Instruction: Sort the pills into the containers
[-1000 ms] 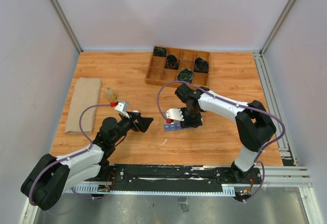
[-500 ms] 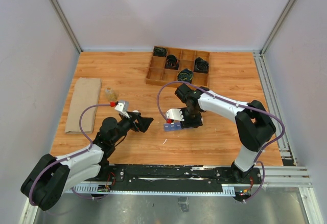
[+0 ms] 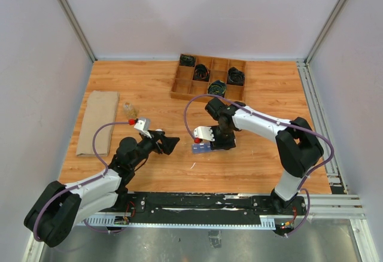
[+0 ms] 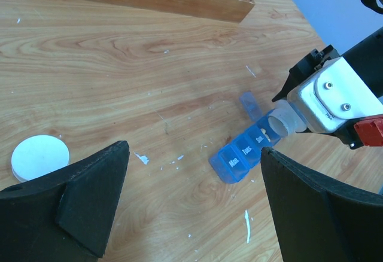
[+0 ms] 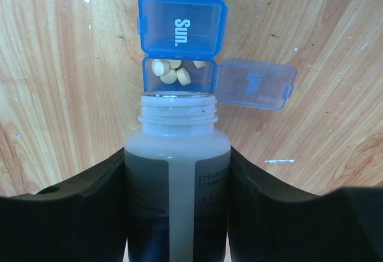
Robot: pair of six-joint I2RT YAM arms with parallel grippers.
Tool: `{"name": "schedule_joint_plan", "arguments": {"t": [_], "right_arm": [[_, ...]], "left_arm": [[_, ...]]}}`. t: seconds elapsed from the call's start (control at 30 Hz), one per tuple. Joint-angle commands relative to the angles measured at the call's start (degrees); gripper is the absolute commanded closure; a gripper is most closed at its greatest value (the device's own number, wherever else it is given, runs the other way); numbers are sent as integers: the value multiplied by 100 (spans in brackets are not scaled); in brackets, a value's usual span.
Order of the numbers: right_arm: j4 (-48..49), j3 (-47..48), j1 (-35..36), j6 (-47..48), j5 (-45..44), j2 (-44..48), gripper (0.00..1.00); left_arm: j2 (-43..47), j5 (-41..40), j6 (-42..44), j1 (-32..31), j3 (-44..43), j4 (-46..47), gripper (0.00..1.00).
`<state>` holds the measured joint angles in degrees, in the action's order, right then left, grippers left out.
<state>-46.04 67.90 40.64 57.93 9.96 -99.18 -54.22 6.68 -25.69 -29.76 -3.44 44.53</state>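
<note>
bottle [image 5: 177, 154] over pill organizer [image 5: 182, 23], tray [image 3: 181, 86] behind

The top view looks down on the whole table [image 3: 149, 88] from the near side. Both wrist views share the containers [image 4: 238, 159], the right one closest.

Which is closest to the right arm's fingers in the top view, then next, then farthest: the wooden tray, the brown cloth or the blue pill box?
1. Blue pill box: just beside the right fingers, which hold a bottle.
2. Wooden tray: farther back, behind them.
3. Brown cloth: far off on the left side.
</note>
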Motion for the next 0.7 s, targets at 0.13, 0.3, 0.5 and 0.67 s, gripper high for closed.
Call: {"name": "schedule_joint_plan", "arguments": {"t": [0.13, 0.3, 0.5, 0.67], "right_arm": [[158, -277, -248, -99, 573, 426, 96], [349, -509, -491, -120, 1349, 869, 96], [841, -863, -755, -390, 2878, 1655, 95], [1821, -1080, -948, -1406, 4580, 2487, 95]], "left_arm": [[156, -2, 108, 14, -78, 153, 5], [371, -52, 81, 16, -56, 27, 5], [919, -321, -150, 14, 94, -176, 5], [1312, -659, -324, 15, -181, -1158, 5]]}}
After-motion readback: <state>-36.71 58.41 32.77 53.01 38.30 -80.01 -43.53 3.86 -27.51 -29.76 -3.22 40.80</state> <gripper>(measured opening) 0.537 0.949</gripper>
